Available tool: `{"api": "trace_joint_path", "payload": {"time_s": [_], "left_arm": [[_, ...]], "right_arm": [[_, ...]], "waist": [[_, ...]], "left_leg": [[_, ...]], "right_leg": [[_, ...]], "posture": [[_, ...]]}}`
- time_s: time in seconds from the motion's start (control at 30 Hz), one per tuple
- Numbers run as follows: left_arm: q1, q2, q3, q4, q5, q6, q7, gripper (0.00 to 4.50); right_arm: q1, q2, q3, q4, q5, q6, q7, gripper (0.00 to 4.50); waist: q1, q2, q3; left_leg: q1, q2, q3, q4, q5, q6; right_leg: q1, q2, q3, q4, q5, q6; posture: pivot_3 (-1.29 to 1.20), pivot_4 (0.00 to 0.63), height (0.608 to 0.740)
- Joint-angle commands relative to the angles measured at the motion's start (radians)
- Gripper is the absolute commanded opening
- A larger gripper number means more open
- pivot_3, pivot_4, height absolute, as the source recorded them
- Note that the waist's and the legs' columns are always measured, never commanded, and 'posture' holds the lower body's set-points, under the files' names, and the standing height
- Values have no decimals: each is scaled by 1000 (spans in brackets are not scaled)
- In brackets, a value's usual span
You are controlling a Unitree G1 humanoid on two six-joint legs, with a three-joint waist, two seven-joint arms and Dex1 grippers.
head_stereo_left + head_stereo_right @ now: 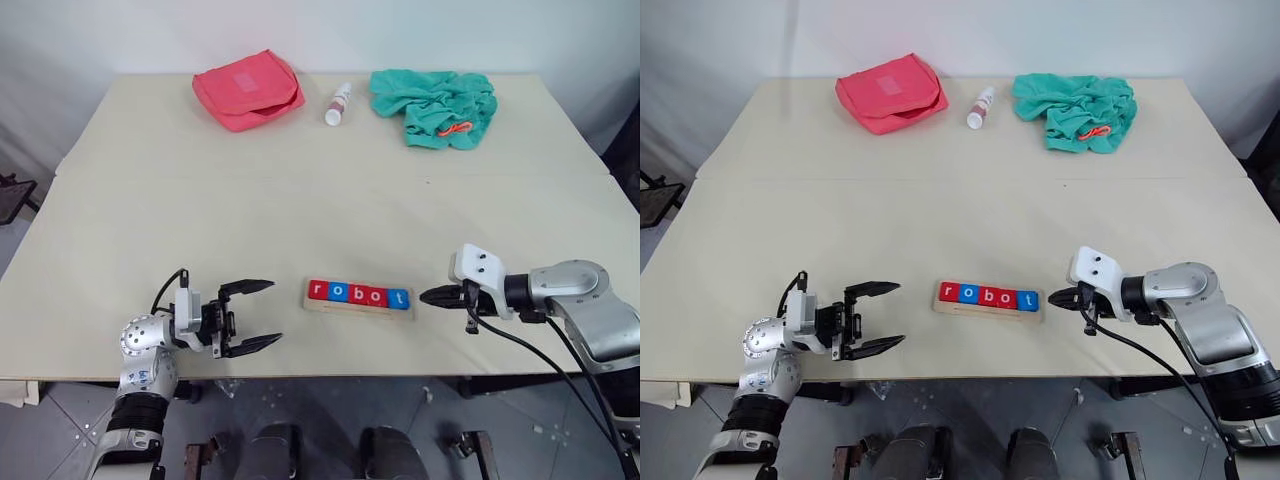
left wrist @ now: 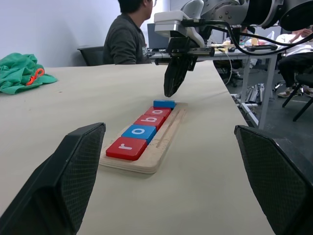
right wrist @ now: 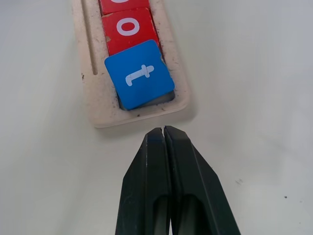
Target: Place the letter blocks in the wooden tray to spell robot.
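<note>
Near the table's front edge, the left gripper (image 1: pixel 249 317) rests with its two black fingers spread wide and nothing between them, pointing toward the wooden tray (image 1: pixel 358 307), which lies a short way off its tips. The right gripper (image 1: pixel 428 296) points at the tray's other end with its fingers pressed together and empty; its tips are just beside the tray's rim, apart from it, with the blue t block (image 3: pixel 139 73) the nearest tile. That t block sits skewed, one corner riding over the tray's rim rather than lying flat in the groove. There are five letter blocks (image 1: pixel 358 293) in the tray, three red and two blue, in one row reading r, o, b, o, t: red r (image 2: pixel 126 148), blue o (image 2: pixel 139 132), red b (image 2: pixel 149 121), red o (image 2: pixel 158 112) and blue t. Far across the cream table (image 1: pixel 300 200) lie one pink zip pouch (image 1: pixel 248 88), one small white bottle (image 1: pixel 338 104) on its side and one crumpled teal cloth (image 1: pixel 434 106) with an orange piece on it. Beyond the table, a seated person (image 2: pixel 128 34) appears in the left wrist view.
</note>
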Motion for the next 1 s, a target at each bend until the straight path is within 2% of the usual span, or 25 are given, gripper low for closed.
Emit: {"api": "trace_joint_path", "payload": {"time_s": [0.03, 0.53, 1.0], "left_arm": [[-1, -5, 2, -9, -1, -5, -2, 4500], [31, -8, 3, -43, -2, -6, 22, 4500], [32, -5, 1, -46, -1, -10, 24, 4500]], "right_arm": [[-29, 17, -17, -34, 21, -8, -11, 58], [-53, 99, 55, -45, 11, 19, -28, 58], [-138, 87, 25, -112, 38, 82, -32, 58]], "waist": [[0, 0, 0], [-1, 0, 0], [-1, 0, 0]], "left_leg": [[0, 0, 0, 0, 0, 0], [0, 0, -1, 0, 0, 0], [0, 0, -1, 0, 0, 0]], "right_leg": [[0, 0, 0, 0, 0, 0], [0, 0, 0, 0, 0, 0], [0, 0, 0, 0, 0, 0]], "posture": [[0, 150, 740], [0, 150, 740], [0, 150, 740]]}}
